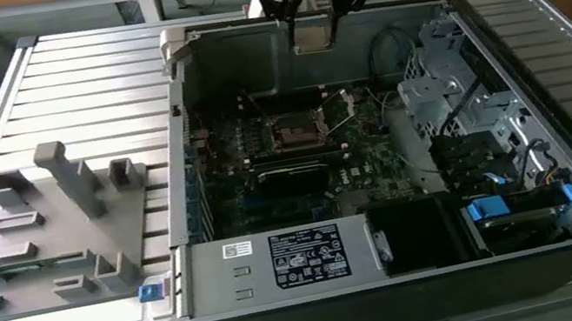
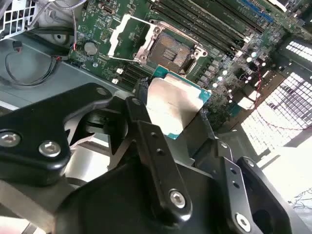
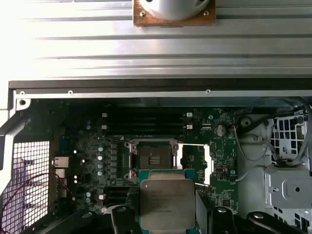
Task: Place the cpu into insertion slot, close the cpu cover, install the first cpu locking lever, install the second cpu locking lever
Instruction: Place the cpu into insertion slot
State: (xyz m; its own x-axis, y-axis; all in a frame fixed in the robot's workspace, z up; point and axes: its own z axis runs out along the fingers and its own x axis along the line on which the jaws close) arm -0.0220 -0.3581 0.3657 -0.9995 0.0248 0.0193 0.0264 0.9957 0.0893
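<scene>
My end effector (image 1: 313,39) is clamped on the cpu (image 3: 167,202), held above the open insertion slot (image 3: 151,158), cpu cover (image 2: 124,39) raised

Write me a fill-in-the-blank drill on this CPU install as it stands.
1. The gripper is shut on the ____.
2. The cpu cover stands ____, hinged clear of the insertion slot.
3. The insertion slot is ____: nothing sits in it.
Missing words: cpu; open; empty.
</scene>
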